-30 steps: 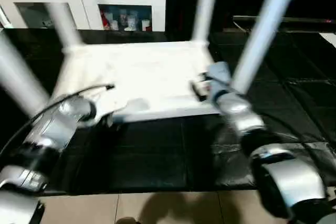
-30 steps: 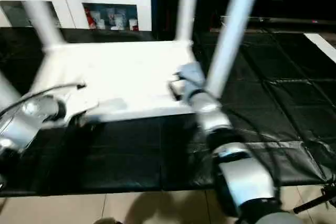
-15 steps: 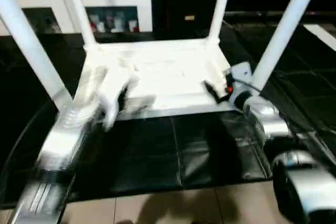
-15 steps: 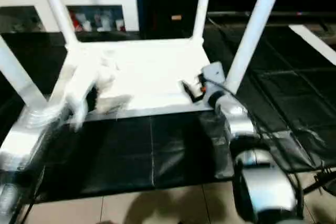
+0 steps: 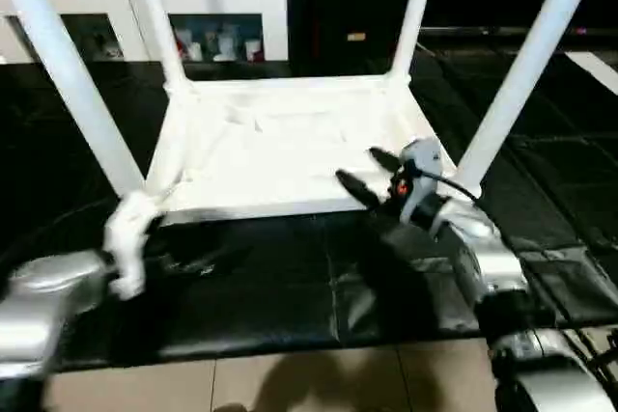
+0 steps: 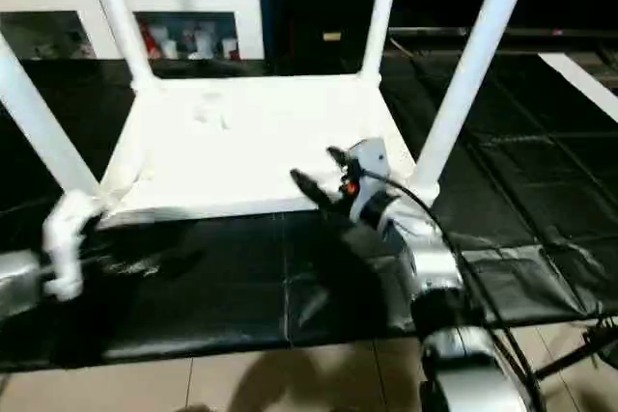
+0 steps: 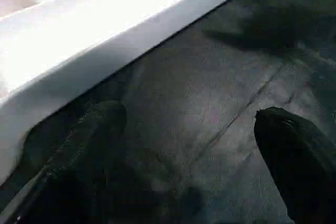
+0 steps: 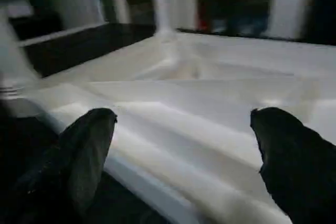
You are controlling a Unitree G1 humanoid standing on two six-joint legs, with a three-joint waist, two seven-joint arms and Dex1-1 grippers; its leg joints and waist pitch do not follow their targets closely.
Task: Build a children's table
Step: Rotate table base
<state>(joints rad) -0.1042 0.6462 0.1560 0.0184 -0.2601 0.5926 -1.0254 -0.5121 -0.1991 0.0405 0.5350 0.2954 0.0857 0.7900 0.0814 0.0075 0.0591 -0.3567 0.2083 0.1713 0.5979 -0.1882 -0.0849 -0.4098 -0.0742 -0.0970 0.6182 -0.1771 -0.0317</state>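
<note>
The children's table lies upside down on the black mat, its white top (image 5: 280,142) showing the underside. Its legs stand up from the corners: near left (image 5: 68,74), far left (image 5: 159,16), far right (image 5: 415,12), near right (image 5: 526,65). My right gripper (image 5: 370,173) hangs open over the top's near edge, close to the near right leg, with nothing between its fingers (image 8: 86,145). My left gripper (image 7: 194,129) is open and empty, low over the mat just in front of the top's near edge (image 7: 79,35), by the near left corner.
The black mat (image 5: 290,277) spreads under and around the table. A strip of tiled floor (image 5: 290,383) runs along the front. A white glass-door cabinet (image 5: 222,7) stands at the back. My left forearm (image 5: 48,301) lies low at the left.
My left arm has drawn back from the table's near left corner and now hangs over the mat in front of the edge. My right gripper stays by the near right corner. The camera has shifted.
</note>
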